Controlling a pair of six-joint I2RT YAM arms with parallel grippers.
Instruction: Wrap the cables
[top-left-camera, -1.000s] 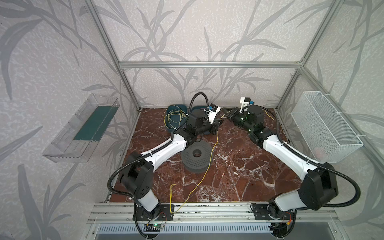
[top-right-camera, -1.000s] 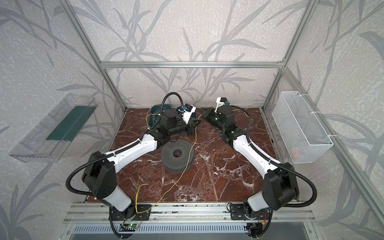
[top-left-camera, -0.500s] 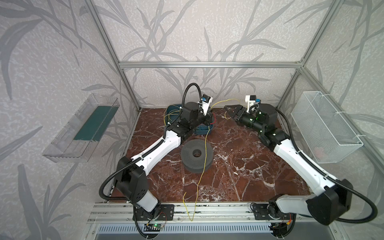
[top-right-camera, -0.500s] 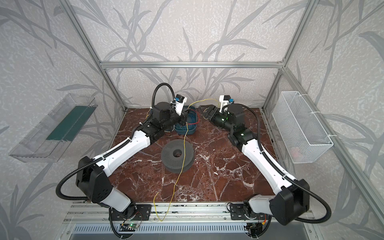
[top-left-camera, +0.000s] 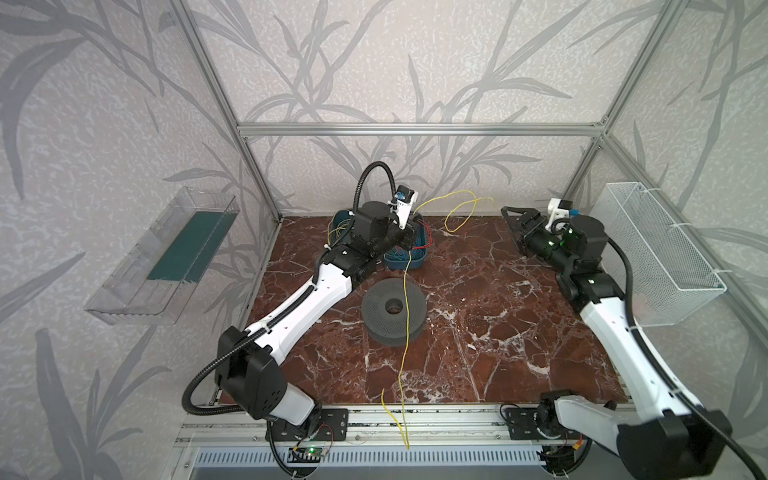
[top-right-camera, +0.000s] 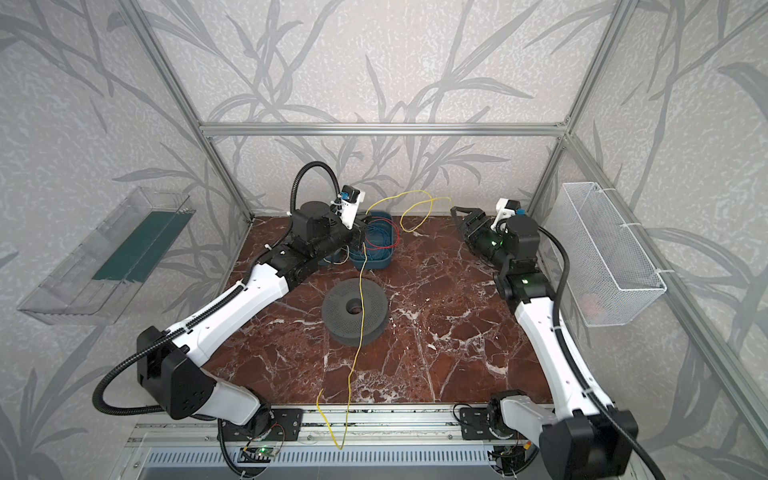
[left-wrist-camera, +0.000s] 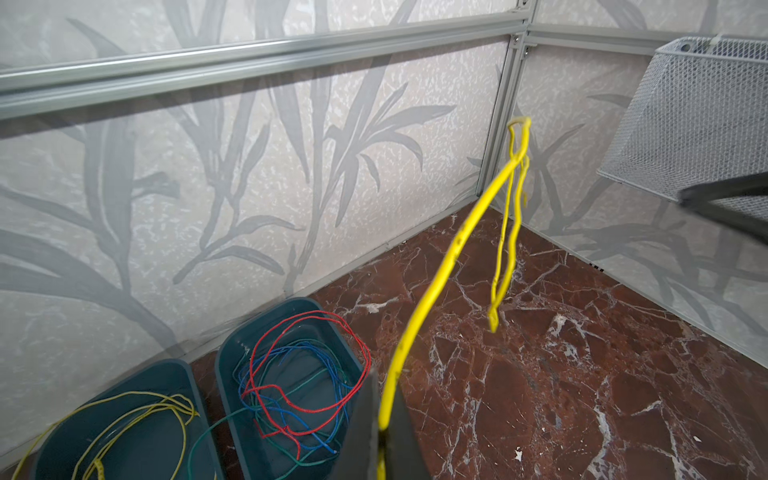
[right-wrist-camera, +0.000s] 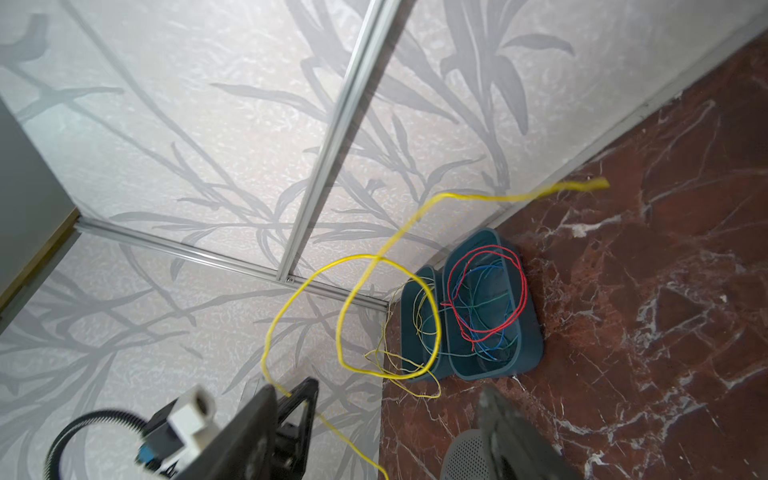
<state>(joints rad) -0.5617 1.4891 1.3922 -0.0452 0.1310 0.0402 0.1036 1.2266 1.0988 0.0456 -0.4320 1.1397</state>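
Cable position, front to back: yellow cable (top-left-camera: 404, 374) hangs past the front rail (top-left-camera: 457, 419) beyond the table (top-left-camera: 498, 332) edge. It runs back across the red marble and crosses the grey perforated spool (top-left-camera: 376, 322), right of its centre hole in both top views; contact with the spool is unclear. From there it rises to the left fingers (left-wrist-camera: 361, 424), which are clenched on it. Beyond the grip the free length arcs through the air in one loose loop. Its tip ends near the right fingers (right-wrist-camera: 507, 436), which are spread wide and hold nothing. Against the back wall stand two teal bins (left-wrist-camera: 224, 365): one holds yellow wire coils, the other red, blue and green.
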